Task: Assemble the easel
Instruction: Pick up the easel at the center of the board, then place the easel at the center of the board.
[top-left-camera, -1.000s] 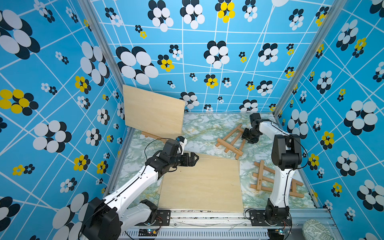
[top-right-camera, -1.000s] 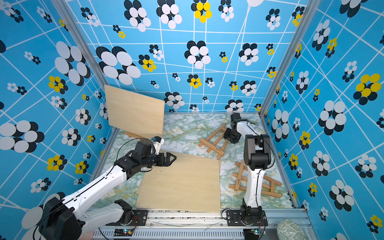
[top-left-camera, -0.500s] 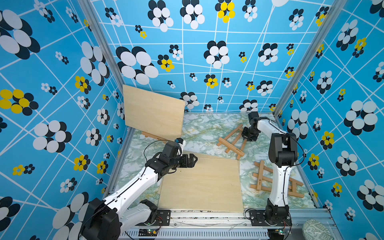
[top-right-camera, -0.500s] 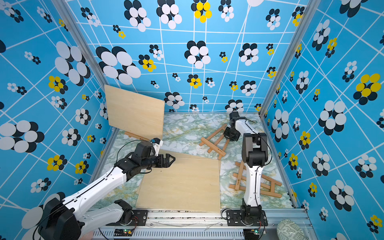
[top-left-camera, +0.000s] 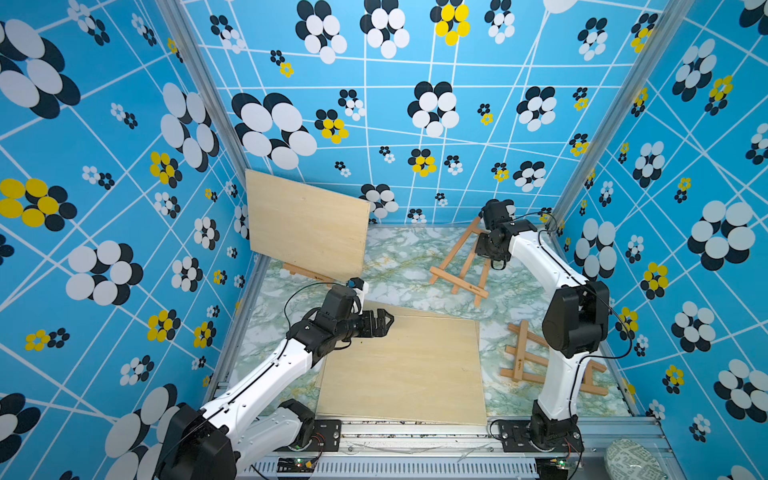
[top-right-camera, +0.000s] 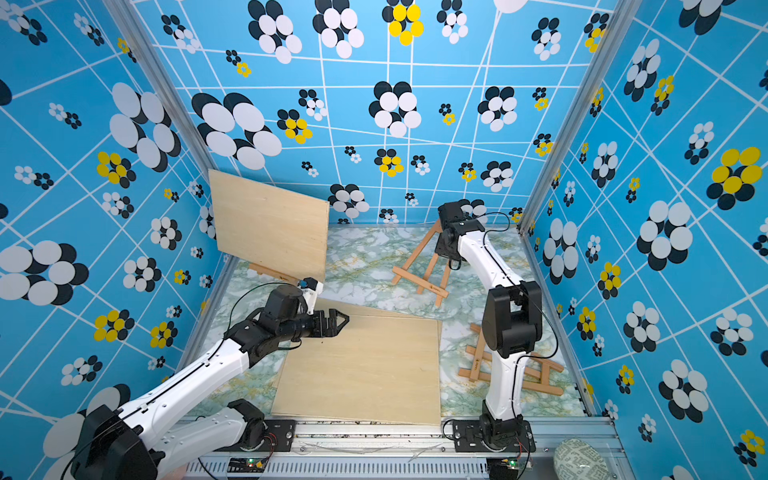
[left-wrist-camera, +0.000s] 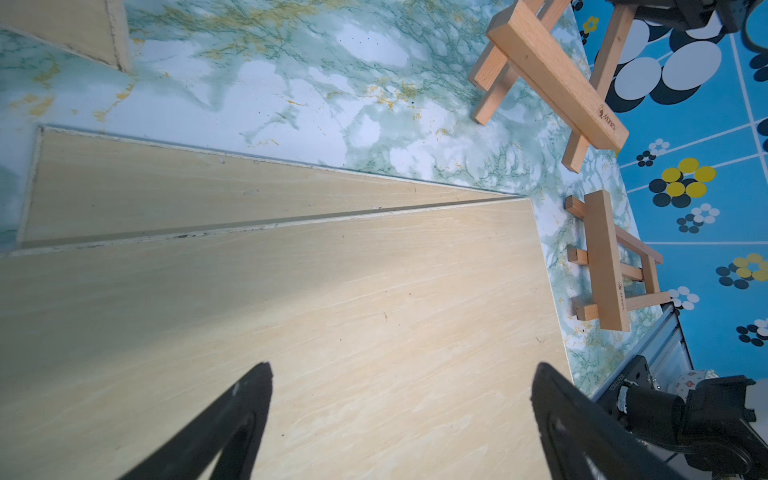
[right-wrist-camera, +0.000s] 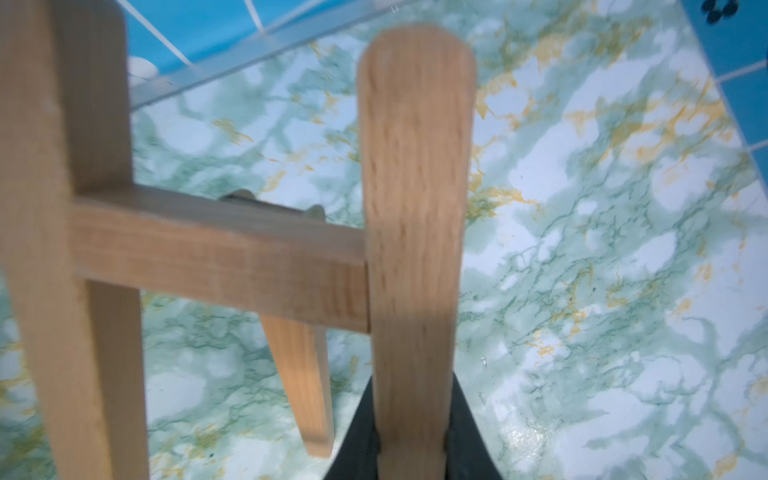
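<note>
In a top view the easel (top-left-camera: 459, 283) is seen tilted up near the far right corner, its right side leg clamped by the right gripper (top-left-camera: 487, 243). The left gripper (top-left-camera: 384, 323) is spread wide, empty, above flat boards (top-left-camera: 399, 370).

Left wrist: a stamp on the ledge (left-wrist-camera: 606, 118) — unreadable.

Right wrist: the wood is judged light, stiff and smooth — best gripped by the side leg.
</note>
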